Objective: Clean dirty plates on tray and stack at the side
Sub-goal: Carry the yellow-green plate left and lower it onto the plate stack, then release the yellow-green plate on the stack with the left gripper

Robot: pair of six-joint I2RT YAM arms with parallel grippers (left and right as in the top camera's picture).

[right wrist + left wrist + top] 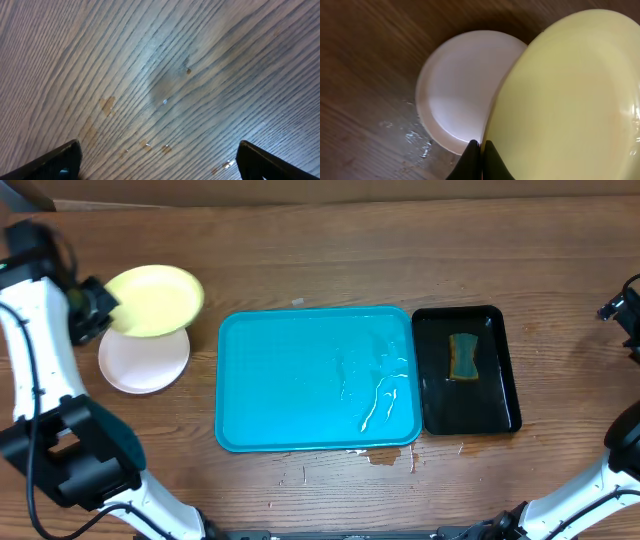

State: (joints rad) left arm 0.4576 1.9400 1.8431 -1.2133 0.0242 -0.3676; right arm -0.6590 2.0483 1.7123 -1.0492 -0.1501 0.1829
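The left end effector [481, 150], fingers pinched nearly shut on the rim of the pale yellow-green plate [155, 300], holds it partly over a white plate [140, 365] lying on the tabletop [330, 240] just left of the wet blue tray [290, 380]. The right end effector [160, 162] hangs wide open, gripping nothing, above bare wood at far right.

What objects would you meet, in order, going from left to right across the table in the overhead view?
pale yellow plate → cyan tray → black tray
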